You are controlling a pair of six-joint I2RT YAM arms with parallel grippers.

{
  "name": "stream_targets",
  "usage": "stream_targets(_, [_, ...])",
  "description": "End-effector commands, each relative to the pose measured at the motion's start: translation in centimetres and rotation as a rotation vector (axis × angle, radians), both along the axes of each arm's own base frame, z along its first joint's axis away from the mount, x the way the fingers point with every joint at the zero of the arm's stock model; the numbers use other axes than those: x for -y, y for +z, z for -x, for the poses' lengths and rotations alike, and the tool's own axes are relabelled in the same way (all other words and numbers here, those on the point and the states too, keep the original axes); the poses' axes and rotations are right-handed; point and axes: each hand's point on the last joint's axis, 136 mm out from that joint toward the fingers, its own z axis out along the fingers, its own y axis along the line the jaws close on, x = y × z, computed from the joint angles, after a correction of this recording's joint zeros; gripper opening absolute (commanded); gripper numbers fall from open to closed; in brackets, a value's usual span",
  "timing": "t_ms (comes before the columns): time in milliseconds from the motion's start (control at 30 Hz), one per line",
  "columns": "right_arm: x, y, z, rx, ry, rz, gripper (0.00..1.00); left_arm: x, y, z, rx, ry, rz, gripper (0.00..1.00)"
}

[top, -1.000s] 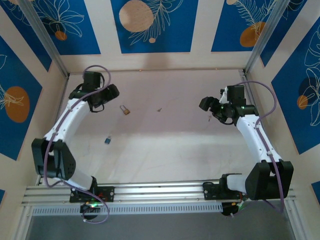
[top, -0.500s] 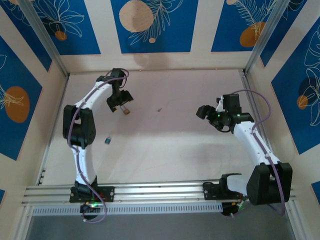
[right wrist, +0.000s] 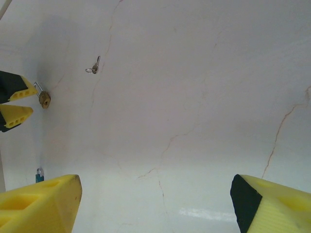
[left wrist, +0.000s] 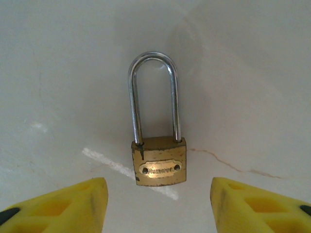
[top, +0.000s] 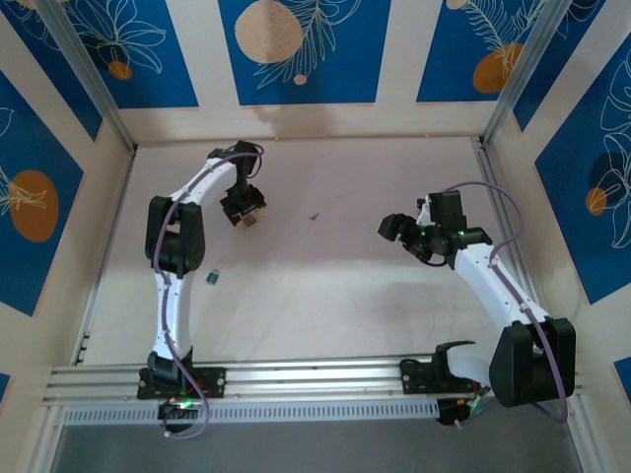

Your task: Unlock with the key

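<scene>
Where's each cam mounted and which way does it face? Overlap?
Top external: fixed above and behind the robot, looking down at the table; both arms show whole.
Left wrist: on the left arm, looking down at the padlock between the left fingers.
Right wrist: on the right arm, looking across the table; right fingers at the bottom.
Shared: padlock in all three; the key in top and right wrist.

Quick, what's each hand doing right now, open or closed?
Left hand: open, straddling the padlock, not gripping it.
Right hand: open, empty.
</scene>
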Motion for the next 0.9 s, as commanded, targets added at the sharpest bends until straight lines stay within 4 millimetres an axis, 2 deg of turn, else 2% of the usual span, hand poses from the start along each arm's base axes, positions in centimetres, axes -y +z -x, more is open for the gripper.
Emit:
stream_targets(0, [-0.2, -0.2, 0.3, -0.003, -0.006, -0.013, 0.81, 0.3, -0.3, 0.5, -0.033, 0.006, -0.011, 0.55])
stream_targets(433, [-0.2, -0.7, 0.1, -0.014, -0.002, -0.014, 0.82, 0.0, -1.8, 0.7, -0.061, 0.013, -0.038, 0.54])
stream_targets(700, [-0.2, -1.2, 0.1, -0.022, -0.001, -0.011, 0.82, -0.5, -2.3, 0.7, -0.064, 0.005, -0.072, 0.46])
stream_targets(867, [-0.1, -1.2, 0.1, -0.024, -0.001, -0.010, 0.82, -0.8, -2.4, 0.6, -0.060, -0.004, -0.085, 0.46])
